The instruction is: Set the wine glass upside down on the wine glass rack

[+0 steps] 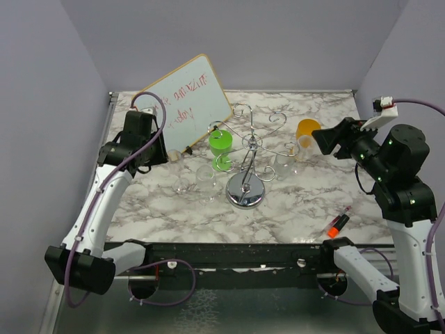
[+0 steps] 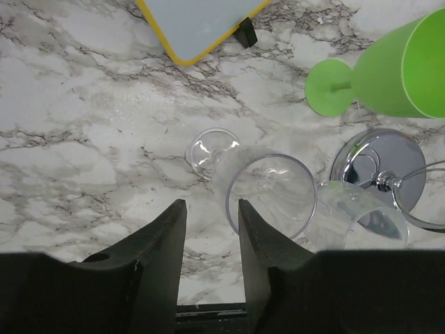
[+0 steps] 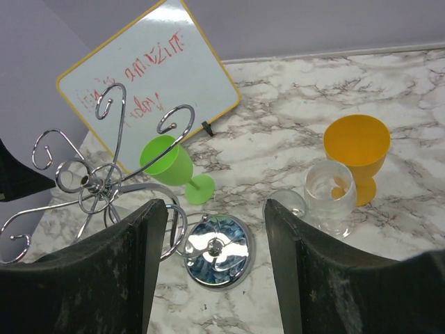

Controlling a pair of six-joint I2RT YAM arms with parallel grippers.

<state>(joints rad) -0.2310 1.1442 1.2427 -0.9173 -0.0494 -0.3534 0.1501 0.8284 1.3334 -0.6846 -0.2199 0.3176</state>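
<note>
The wine glass rack (image 1: 245, 189), chrome wire with a round mirrored base, stands mid-table; it also shows in the right wrist view (image 3: 217, 252) and the left wrist view (image 2: 379, 170). A clear wine glass (image 1: 206, 181) stands just left of the rack, and its rim (image 2: 268, 191) lies just beyond my left fingertips. A second clear glass (image 2: 361, 219) is beside it. A third clear glass (image 1: 285, 165) (image 3: 330, 195) stands right of the rack. My left gripper (image 1: 158, 149) (image 2: 212, 226) is open and empty. My right gripper (image 1: 327, 139) (image 3: 215, 229) is partly open and empty, above the rack's right side.
A green plastic wine glass (image 1: 221, 146) stands by the rack's far left side. An orange cup (image 1: 306, 131) is at the right. A whiteboard (image 1: 184, 104) leans at the back left. A red marker (image 1: 338, 224) lies near the front right edge.
</note>
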